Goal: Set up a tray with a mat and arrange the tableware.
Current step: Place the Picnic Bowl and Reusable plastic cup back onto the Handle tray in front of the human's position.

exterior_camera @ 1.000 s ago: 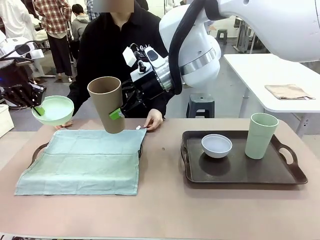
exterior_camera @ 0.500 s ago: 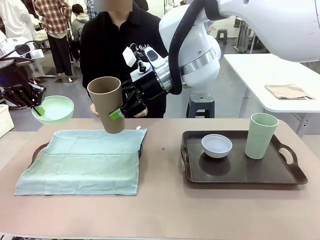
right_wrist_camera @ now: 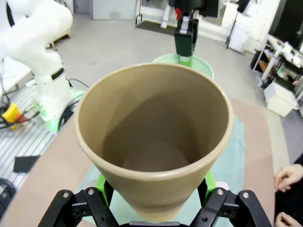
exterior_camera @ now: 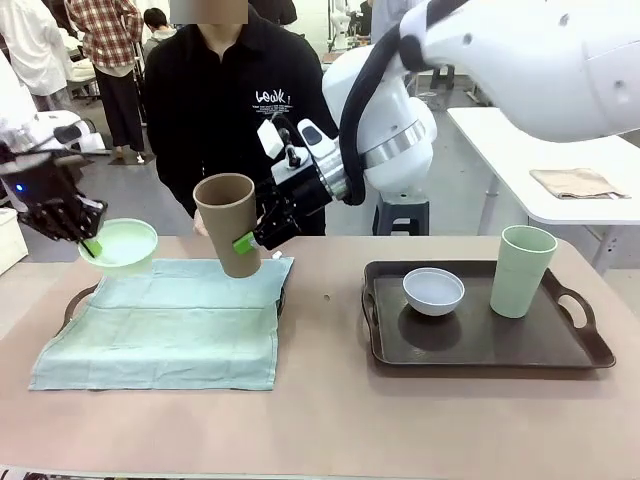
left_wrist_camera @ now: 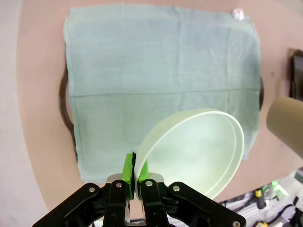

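Pinkish-tan table (exterior_camera: 330,420), with a person standing at the far side. Pale teal cloth mat (exterior_camera: 170,320) is draped over a dark tray (exterior_camera: 73,305) on the robot's left. With the mat down, this side looks ready for pieces. Second dark brown tray (exterior_camera: 590,355) on the right acts as supply: tall pale green cup (exterior_camera: 522,272) and small whitish-blue bowl (exterior_camera: 433,291) wait in it, apart. Right gripper (exterior_camera: 248,240), jaws wide, clamps the tall tan-brown cup (exterior_camera: 232,222) low on its wall. The cup is tilted, aloft over the mat's far right corner. Left gripper (exterior_camera: 88,240), fully closed, pinches the rim of the small light green bowl (exterior_camera: 122,243) above the mat's far left corner. Both pieces are probably about to be set down.
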